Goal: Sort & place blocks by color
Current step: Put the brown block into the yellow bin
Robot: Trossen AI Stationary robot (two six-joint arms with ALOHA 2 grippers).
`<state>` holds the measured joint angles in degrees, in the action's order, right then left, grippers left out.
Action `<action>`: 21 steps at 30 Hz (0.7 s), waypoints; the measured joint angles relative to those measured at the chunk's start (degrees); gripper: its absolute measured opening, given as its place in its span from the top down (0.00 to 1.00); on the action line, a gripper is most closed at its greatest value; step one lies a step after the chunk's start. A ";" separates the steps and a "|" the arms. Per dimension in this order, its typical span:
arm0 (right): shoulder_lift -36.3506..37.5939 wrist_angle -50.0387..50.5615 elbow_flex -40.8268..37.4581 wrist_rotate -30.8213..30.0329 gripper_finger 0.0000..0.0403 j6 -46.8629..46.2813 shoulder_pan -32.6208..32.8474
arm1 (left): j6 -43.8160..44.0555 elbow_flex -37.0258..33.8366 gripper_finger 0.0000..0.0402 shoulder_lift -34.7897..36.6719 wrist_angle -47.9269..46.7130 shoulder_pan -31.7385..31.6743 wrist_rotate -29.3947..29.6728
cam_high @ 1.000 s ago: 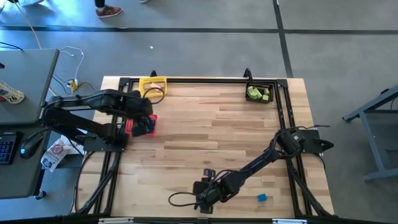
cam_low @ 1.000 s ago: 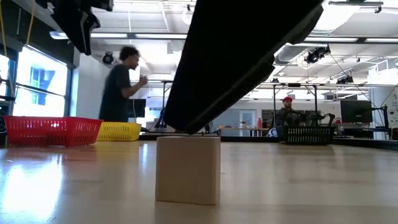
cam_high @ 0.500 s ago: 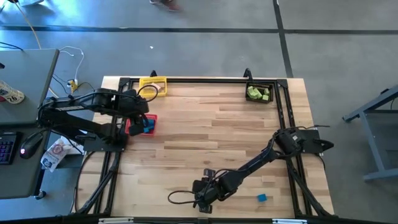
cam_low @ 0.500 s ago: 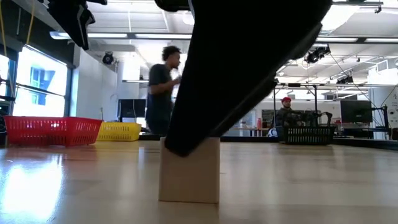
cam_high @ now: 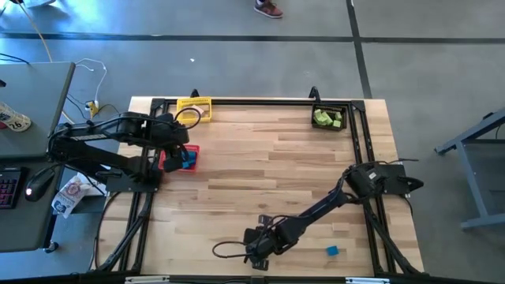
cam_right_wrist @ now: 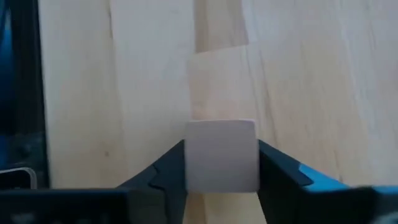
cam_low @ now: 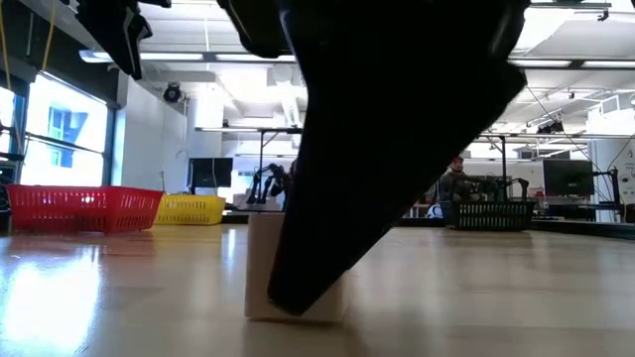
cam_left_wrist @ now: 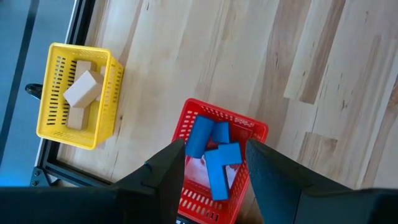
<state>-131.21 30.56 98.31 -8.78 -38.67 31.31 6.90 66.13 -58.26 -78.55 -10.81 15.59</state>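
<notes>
Tan block (cam_right_wrist: 221,154) at near edge sits between right gripper (cam_right_wrist: 221,163) fingers, which are closing for pickup; left gripper (cam_left_wrist: 211,163) hovers jaws apart over red basket (cam_left_wrist: 255,130).

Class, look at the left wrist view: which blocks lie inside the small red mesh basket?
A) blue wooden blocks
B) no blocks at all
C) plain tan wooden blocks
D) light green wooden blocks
A: the blue wooden blocks lie piled inside the small red mesh basket, while tan ones sit in the yellow mesh basket beside it.
</notes>
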 joint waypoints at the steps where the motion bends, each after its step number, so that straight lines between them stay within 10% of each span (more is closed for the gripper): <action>1: 0.03 0.06 0.02 0.32 0.67 -0.19 -0.12 | 0.00 0.00 0.61 0.00 0.01 0.00 0.00; 21: 6.24 -0.28 -0.22 -10.03 0.74 1.31 -3.03 | -10.59 -0.02 0.61 0.00 8.57 0.02 -8.43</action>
<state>-124.97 30.28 98.08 -18.81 -37.36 28.28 -3.69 66.11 -58.26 -69.98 -10.79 7.16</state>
